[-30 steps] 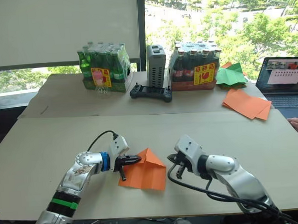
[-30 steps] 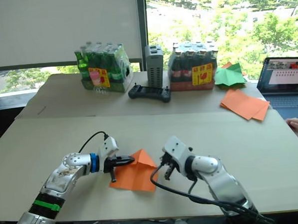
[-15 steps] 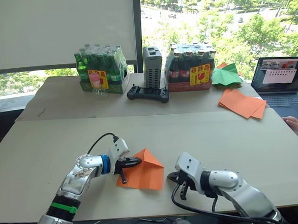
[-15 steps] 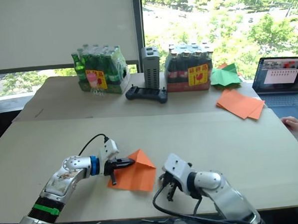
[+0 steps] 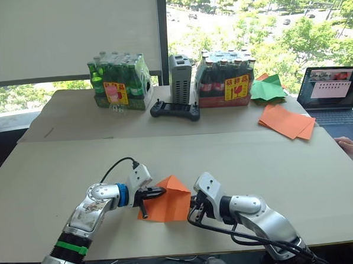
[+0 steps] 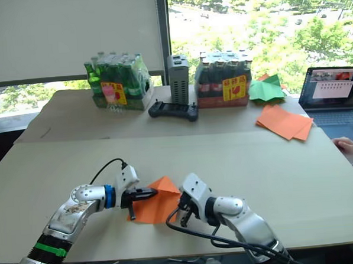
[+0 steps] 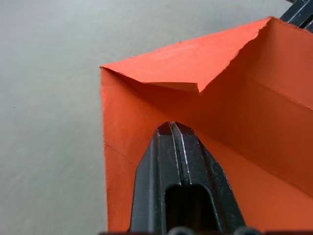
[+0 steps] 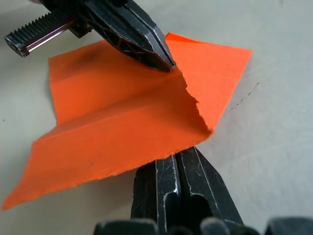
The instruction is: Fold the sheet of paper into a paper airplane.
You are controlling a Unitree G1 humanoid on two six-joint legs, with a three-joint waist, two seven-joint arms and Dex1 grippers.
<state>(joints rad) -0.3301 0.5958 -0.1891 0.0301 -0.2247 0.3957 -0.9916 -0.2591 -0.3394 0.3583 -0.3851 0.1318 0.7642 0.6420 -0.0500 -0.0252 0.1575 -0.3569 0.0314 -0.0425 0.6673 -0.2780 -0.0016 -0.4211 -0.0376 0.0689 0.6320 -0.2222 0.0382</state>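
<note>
Here, the sheet of paper is seen near the front edge of the table, partly folded, one flap raised. The left gripper, fingers pressed together, is laid upon its middle; the right gripper, likewise clenched, is tucked under its raised edge.

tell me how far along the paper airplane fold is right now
Early stage. Done: the sheet of paper already has a folded corner flap and a crease along its middle. In hand: the left gripper, shut, presses down on the sheet, while the right gripper, shut, is under its lifted edge, raising that side. Left: finishing this fold and all later folds; no pointed airplane shape yet.
</note>
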